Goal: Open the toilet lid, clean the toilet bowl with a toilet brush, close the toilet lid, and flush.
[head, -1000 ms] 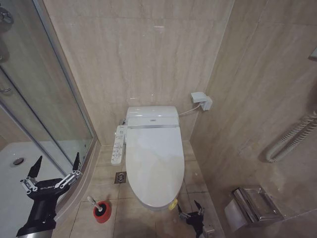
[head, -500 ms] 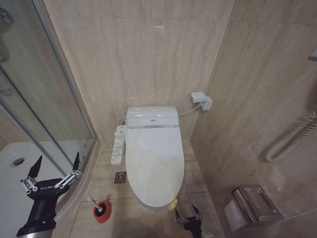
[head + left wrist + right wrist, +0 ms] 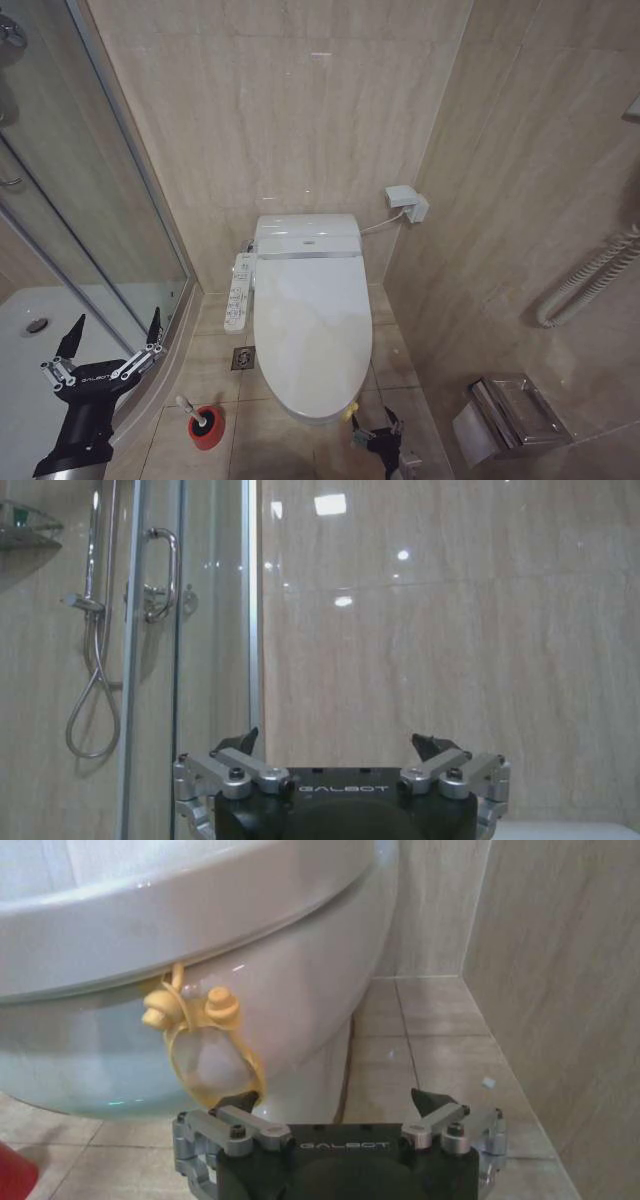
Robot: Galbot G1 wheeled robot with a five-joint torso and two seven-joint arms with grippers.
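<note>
2 end effectors show in the head view. The left end effector [image 3: 110, 345] hangs at the near left, in front of the curved glass shower door [image 3: 90, 200], its fingers spread wide; its wrist view looks at the door's handle [image 3: 165, 574], a shower hose [image 3: 92, 697] behind the glass and the glossy beige wall. The right end effector [image 3: 375, 428] sits low at the near edge, just right of the toilet's front, fingers fully open and gripping nothing.

The toilet lid [image 3: 310, 320] lies shut, glossy white, over the toilet bowl [image 3: 150, 1057], whose white outer wall fills the right wrist view. From the lid's front edge hangs a yellow pull tab [image 3: 205, 1035], a loop just beyond the right end effector's fingertips; it seems not quite touched, though the angle makes that hard to judge.

On the beige floor tiles [image 3: 270, 440] to the near left of the bowl stands the toilet brush [image 3: 203, 423], white handle tilted in its red holder. 1 floor drain [image 3: 243, 358] lies beside the bowl. On the right wall hang a metal paper holder [image 3: 510, 415] and a ribbed hose [image 3: 590, 280].
</note>
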